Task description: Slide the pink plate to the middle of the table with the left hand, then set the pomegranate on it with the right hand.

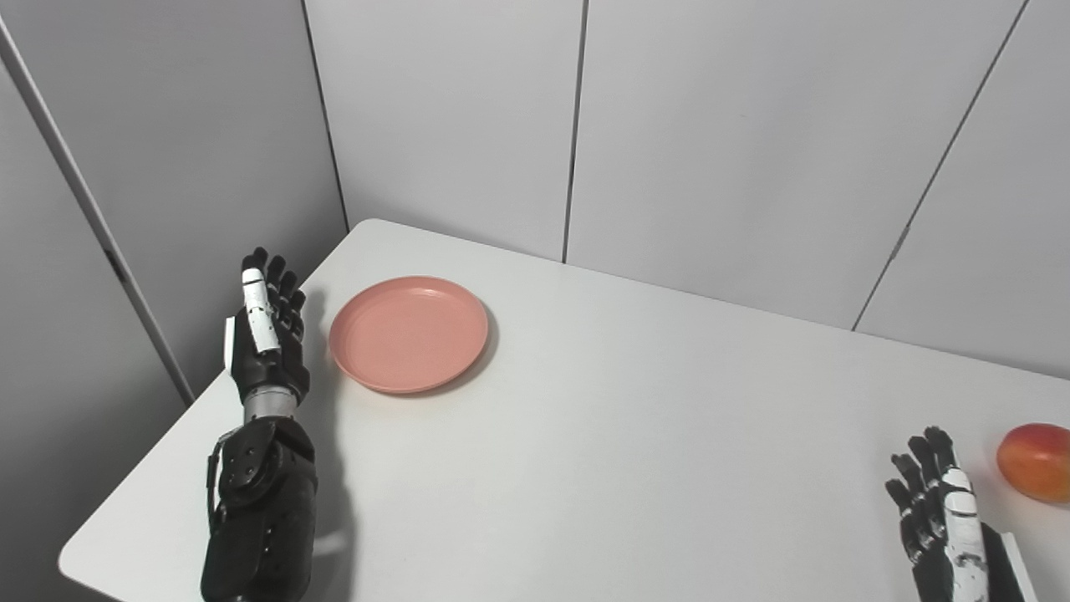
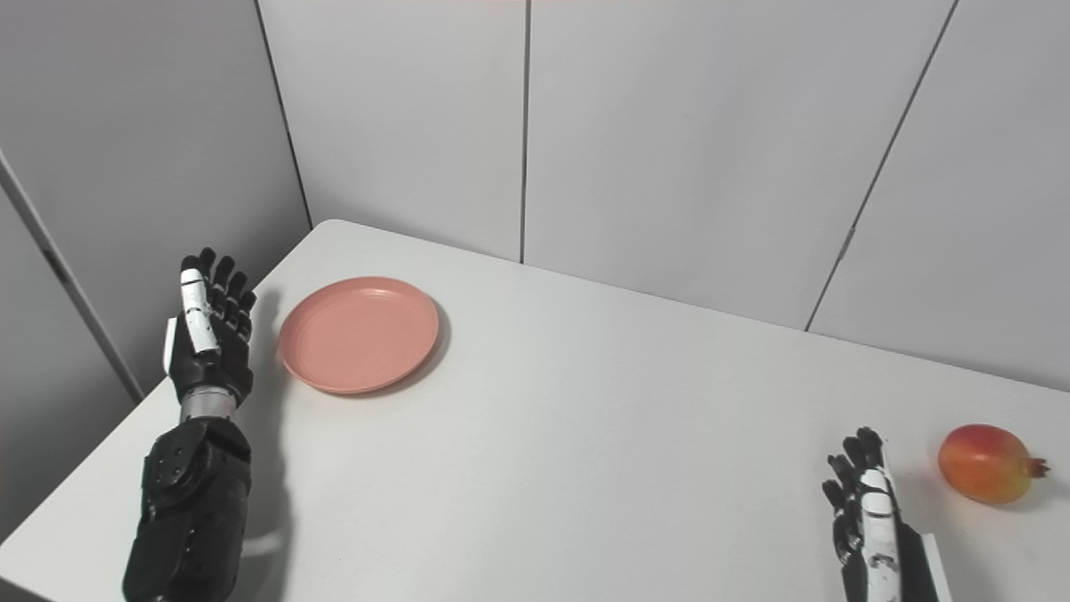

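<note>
The pomegranate (image 2: 989, 464) is lying at the near right of the white table (image 2: 585, 435), just beside the right hand (image 2: 869, 518), which is waiting open and empty. Farther back, the pink plate (image 2: 359, 334) is sitting near the far-left corner, apart from the open, empty left hand (image 2: 209, 334). A push landing high on the shallow rim is likely tipping or spinning the plate, and a misdirected one is risking sending it off the nearby table edge.

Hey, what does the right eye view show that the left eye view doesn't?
Only the right eye view shows the whole pomegranate, including its small dark crown end; the left eye view cuts it off at the picture's edge. Only the left eye view shows the table's rounded near-left corner. Both share the pink plate, empty, and the open left hand and right hand.
</note>
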